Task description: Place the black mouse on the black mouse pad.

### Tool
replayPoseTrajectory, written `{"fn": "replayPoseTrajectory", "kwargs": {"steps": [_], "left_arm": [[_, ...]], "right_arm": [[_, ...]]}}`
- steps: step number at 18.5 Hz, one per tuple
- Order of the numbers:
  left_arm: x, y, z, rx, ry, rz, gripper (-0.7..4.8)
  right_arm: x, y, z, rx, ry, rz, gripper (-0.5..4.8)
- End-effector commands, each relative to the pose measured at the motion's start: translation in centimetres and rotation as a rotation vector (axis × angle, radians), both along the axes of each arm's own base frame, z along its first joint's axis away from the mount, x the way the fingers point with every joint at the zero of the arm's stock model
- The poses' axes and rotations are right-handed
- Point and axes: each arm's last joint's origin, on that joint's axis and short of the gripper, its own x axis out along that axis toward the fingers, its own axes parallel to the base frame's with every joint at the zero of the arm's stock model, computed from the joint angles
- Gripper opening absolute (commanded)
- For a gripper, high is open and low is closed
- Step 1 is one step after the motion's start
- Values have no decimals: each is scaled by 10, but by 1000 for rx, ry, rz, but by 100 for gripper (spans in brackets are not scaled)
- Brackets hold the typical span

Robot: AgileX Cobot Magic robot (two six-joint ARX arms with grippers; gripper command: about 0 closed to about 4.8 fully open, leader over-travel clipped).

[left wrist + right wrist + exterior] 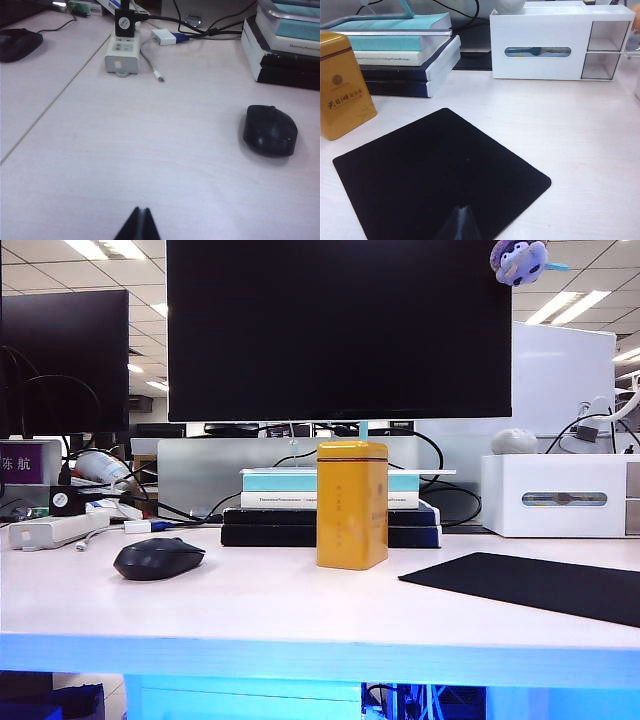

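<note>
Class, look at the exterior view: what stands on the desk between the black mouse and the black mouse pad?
A yellow tin stands upright between the black mouse and the black mouse pad, touching neither.

**An open-plan office desk**

Overhead run recessed strip lights [580, 308] in a grid of pale ceiling tiles. A large dark flat monitor [338, 328] stands at the back of the pale wood-grain desk [300, 600], with a second dark screen [65, 360] to its left. Black cables [440, 480], a white power strip [121, 56], a stack of dark and teal books [290, 515] and a white plastic desk organiser [555, 42] crowd the desk's rear.
</note>
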Motion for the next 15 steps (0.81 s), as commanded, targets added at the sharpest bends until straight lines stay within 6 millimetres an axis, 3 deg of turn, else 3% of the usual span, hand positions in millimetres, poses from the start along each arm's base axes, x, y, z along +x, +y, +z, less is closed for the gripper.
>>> {"fn": "replayPoseTrajectory", "kwargs": {"steps": [1,14,15], "left_arm": [[0,0,-2,1,13,1,-2],[0,0,-2,2,13,1,-3],[0,0,0,85,-1,-12,-3]], "right_arm": [[0,0,-3,3,7,-3,-6],[0,0,-3,3,7,-3,-6],[0,0,-3,3,7,-3,-6]]}}
